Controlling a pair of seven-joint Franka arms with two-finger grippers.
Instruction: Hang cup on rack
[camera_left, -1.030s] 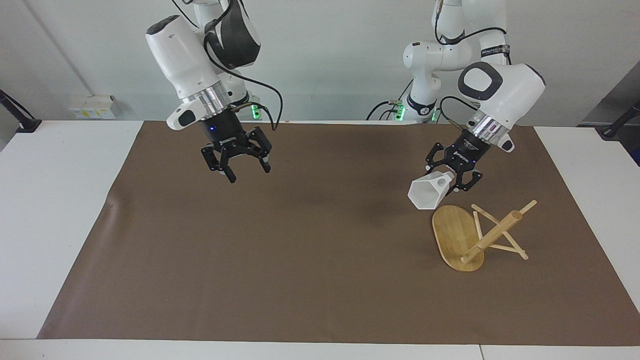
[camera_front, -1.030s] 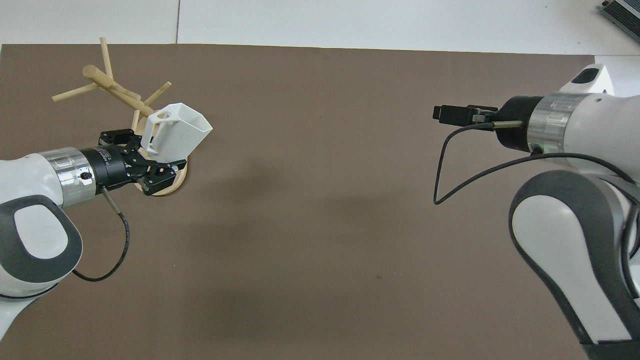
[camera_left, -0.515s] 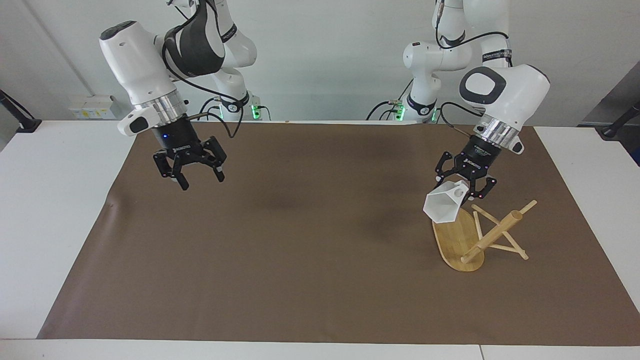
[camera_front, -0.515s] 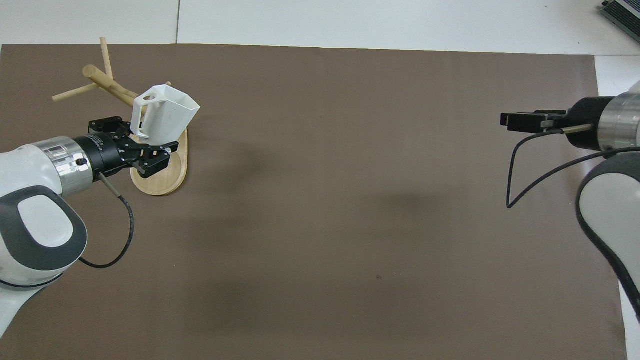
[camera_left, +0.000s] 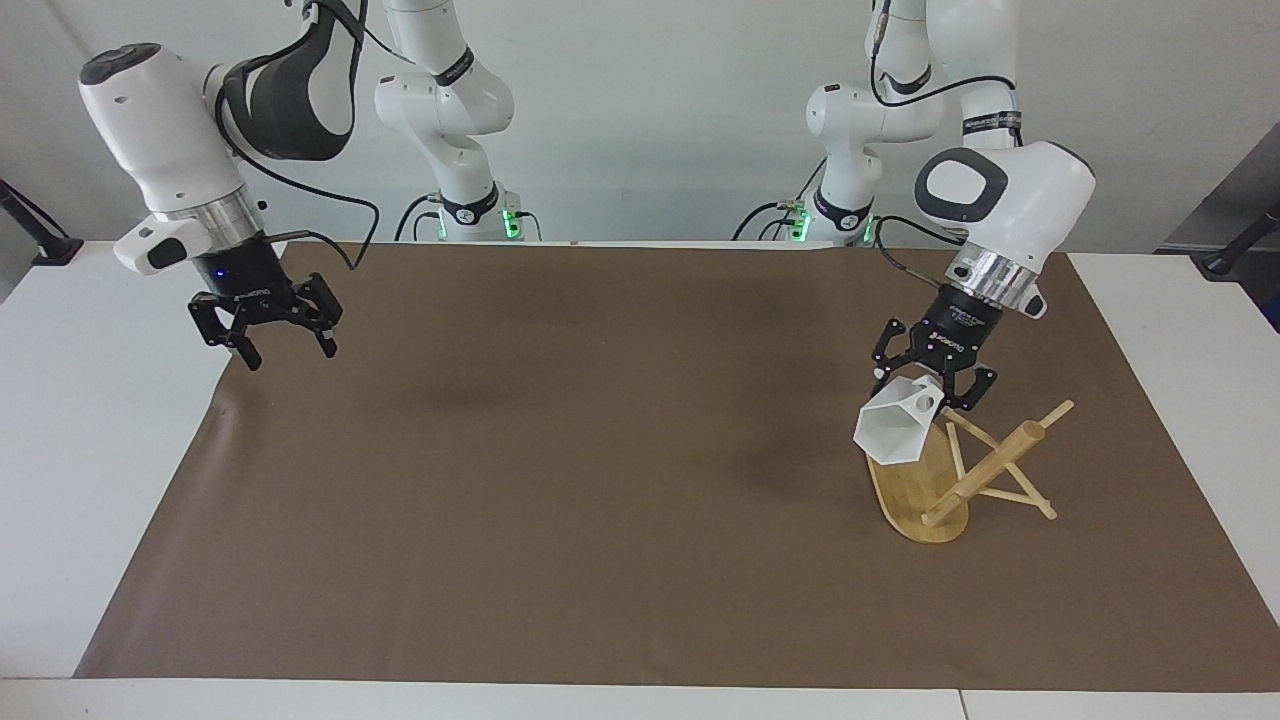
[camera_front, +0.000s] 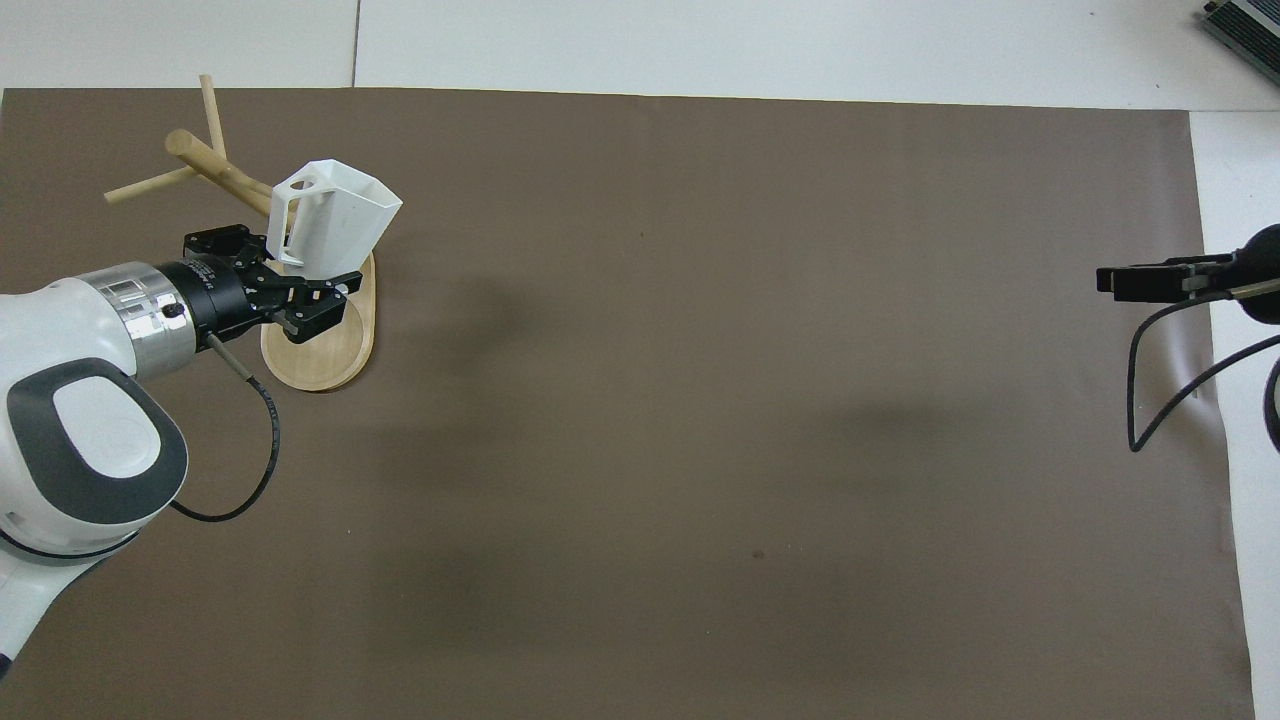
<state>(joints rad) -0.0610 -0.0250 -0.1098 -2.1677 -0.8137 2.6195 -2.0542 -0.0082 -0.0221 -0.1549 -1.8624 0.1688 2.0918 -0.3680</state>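
The left gripper (camera_left: 938, 388), fingers clamped on the body of the white cup (camera_left: 895, 428), holds it tilted in the air over the oval base of the bamboo rack (camera_left: 925, 500), just beside the leaning post and its pegs at the left arm's end of the table. The right gripper (camera_left: 285, 345) hangs with fingers spread wide and empty over the brown mat's (camera_left: 560, 480) edge at the right arm's end. Bare mat stretches between the two grippers.
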